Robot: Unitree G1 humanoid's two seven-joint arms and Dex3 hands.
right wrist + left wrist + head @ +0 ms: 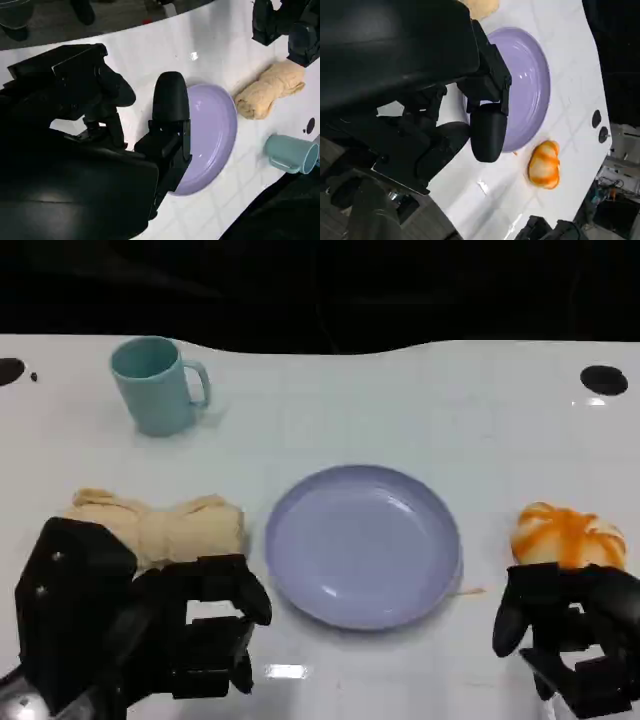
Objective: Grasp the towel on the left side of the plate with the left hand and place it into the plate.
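Note:
A rolled tan towel lies on the white table just left of the lavender plate, which holds nothing. The towel and plate also appear in the right wrist view, and the plate in the left wrist view. My left hand hovers at the near edge of the towel, fingers closed, holding nothing. My right hand sits low at the right, just in front of an orange bun-like object, holding nothing, fingers closed.
A teal mug stands at the back left. An orange-and-white bun-like object lies right of the plate. Bare table stretches behind the plate.

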